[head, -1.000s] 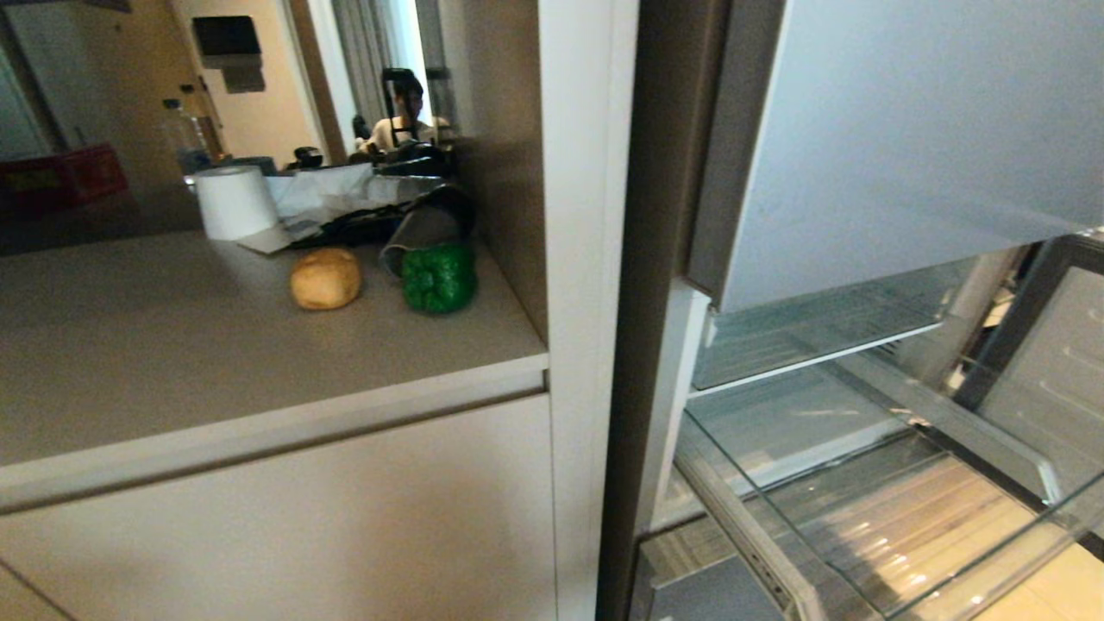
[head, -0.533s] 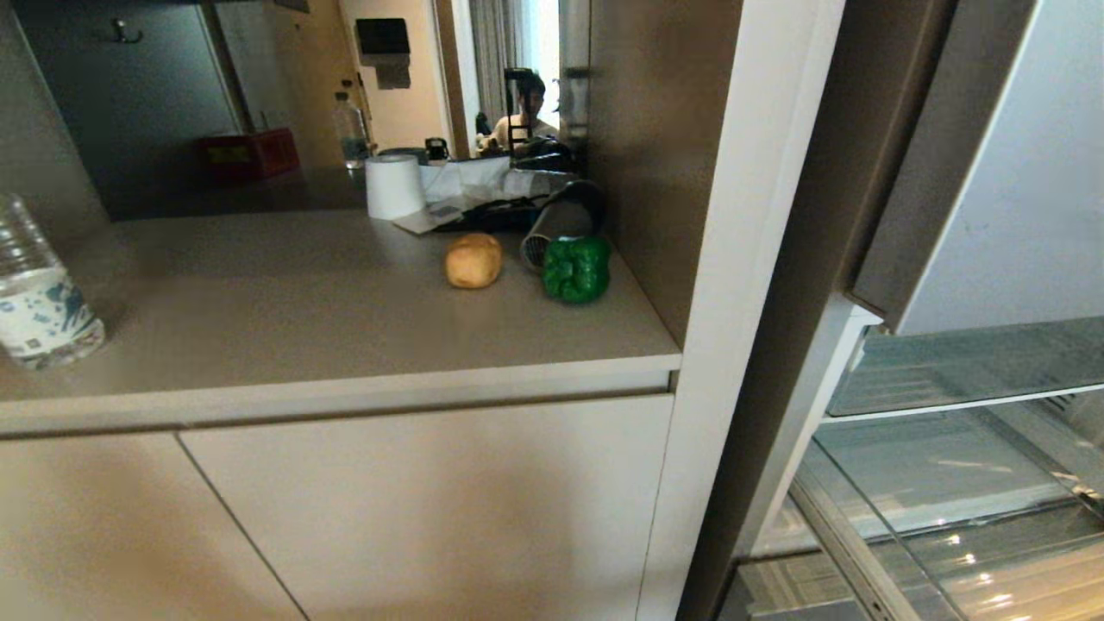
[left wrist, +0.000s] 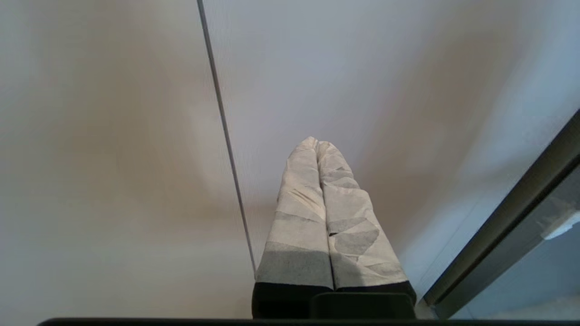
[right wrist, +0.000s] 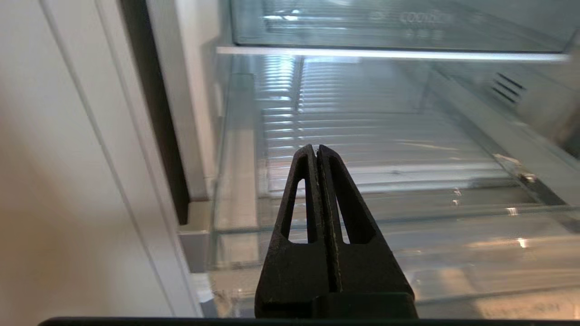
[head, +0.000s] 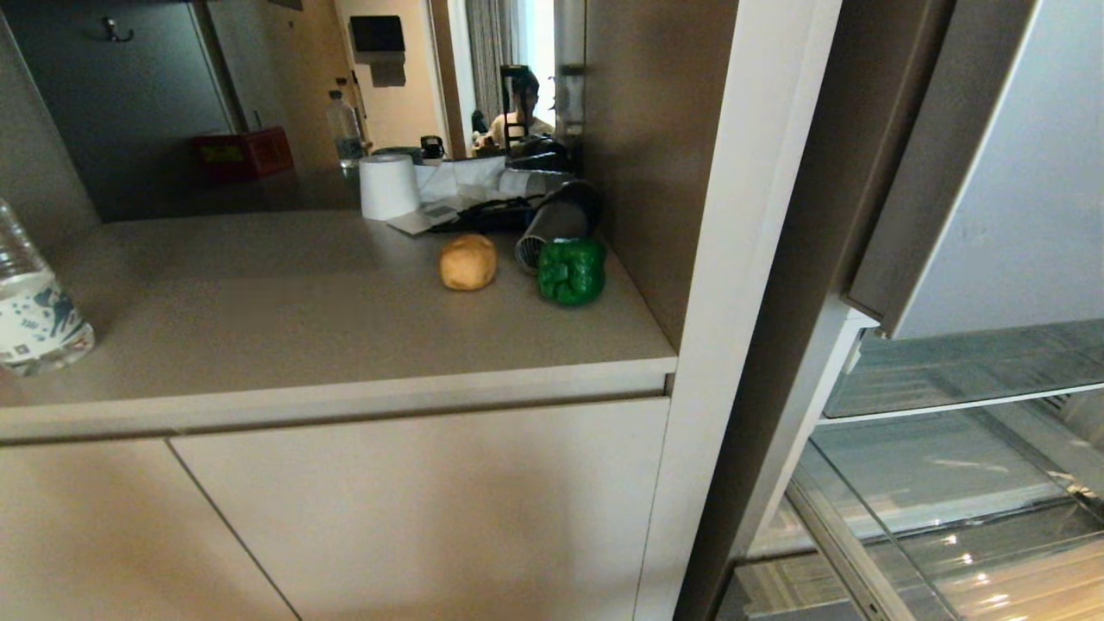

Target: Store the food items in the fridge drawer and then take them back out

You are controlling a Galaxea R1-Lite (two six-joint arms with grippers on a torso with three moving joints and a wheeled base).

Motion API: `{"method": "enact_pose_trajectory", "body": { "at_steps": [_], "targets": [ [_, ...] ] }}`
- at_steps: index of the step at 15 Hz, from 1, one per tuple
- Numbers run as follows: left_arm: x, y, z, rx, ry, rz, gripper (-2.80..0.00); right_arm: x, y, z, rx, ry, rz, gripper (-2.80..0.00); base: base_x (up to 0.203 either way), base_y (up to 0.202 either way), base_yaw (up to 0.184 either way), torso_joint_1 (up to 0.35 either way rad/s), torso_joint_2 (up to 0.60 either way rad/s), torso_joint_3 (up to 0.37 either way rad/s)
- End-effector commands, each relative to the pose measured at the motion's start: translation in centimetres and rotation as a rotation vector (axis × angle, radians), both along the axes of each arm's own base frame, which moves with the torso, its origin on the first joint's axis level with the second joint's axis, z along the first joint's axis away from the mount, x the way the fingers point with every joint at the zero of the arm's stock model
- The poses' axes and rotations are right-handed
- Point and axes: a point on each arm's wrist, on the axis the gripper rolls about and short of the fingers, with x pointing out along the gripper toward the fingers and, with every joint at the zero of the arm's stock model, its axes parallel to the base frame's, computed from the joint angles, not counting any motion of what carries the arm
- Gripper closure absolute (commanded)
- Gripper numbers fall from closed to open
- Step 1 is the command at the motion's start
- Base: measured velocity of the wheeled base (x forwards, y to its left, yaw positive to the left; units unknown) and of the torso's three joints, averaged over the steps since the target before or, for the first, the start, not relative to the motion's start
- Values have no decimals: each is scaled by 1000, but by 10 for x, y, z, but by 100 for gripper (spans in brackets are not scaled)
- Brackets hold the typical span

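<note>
The whole head view is seen swung leftward since a second ago, so the surface [head: 302, 302] is now faced; potato [head: 467, 262] and green pepper [head: 570, 272] lie there, unmoved. The fridge drawer [head: 931, 517] stands open and empty. Left tool [left wrist: 317, 144] and right tool [right wrist: 316, 149] are shut, empty; picking up is judged next.

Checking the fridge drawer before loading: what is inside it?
The fridge drawer is pulled out; through its clear glass only the ribbed floor shows, no food. Its near end is hidden behind the right claw.

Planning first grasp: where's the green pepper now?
In the head view, the green pepper sits on the counter, right of the potato, touching the hair dryer's nozzle.
</note>
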Motion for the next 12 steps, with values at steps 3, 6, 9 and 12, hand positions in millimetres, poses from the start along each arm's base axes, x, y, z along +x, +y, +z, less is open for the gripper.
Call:
{"method": "enact_pose_trajectory", "body": {
  "at_steps": [3, 6, 9, 12],
  "targets": [
    [0, 0, 0, 0, 2, 1, 0, 2, 0, -9, -2, 30, 0, 0, 0, 0, 0, 147, -329, -181],
    [0, 0, 0, 0, 2, 1, 0, 2, 0, -9, 2, 30, -1, 0, 0, 0, 0, 155, -333, -180],
    [0, 0, 0, 0, 2, 1, 0, 2, 0, -9, 2, 30, -1, 0, 0, 0, 0, 153, -328, -177],
    [0, 0, 0, 0, 2, 1, 0, 2, 0, -9, 4, 30, -1, 0, 0, 0, 0, 152, -329, -166]
  ]
}}
